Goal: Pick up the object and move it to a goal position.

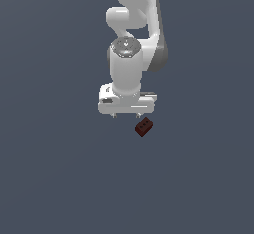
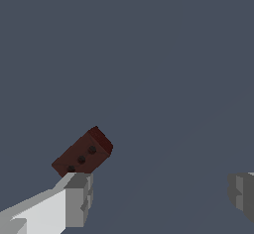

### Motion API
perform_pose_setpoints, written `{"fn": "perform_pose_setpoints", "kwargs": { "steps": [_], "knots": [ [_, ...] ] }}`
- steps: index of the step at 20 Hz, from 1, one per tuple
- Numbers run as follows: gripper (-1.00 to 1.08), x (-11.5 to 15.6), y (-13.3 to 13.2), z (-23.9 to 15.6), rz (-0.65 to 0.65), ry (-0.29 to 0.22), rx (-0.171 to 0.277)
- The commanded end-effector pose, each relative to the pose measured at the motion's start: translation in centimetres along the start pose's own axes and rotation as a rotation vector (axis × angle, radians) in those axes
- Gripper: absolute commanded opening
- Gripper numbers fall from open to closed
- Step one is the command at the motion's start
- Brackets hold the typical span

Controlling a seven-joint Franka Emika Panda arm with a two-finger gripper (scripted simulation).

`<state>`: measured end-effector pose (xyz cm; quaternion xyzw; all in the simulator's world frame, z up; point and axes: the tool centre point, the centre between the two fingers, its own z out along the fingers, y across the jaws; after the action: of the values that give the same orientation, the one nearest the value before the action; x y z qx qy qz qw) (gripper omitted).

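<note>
On a plain slate-grey desk [image 1: 49,178] lies the red-brown block [image 1: 144,127], beside the hand [image 1: 126,115], its fingers spread and empty.

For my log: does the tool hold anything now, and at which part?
Nothing is held. The tool is open, and the block lies beside one finger, not between the two.

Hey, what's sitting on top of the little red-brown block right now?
Nothing rests on the block; its dotted face is bare. One fingertip of the open gripper overlaps its lower edge, hiding that sliver.
</note>
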<state>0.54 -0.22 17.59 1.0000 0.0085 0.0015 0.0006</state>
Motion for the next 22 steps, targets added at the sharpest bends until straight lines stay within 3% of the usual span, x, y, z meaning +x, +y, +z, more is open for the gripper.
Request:
{"fn": "perform_pose_setpoints", "kwargs": {
  "steps": [1,11,22],
  "knots": [
    [1.0,0.0,0.0,0.0,0.0,0.0,0.0],
    [1.0,0.33,0.51,0.65,-0.022,0.001,-0.024],
    [1.0,0.26,0.14,0.97,0.006,0.002,-0.022]
  ]
}}
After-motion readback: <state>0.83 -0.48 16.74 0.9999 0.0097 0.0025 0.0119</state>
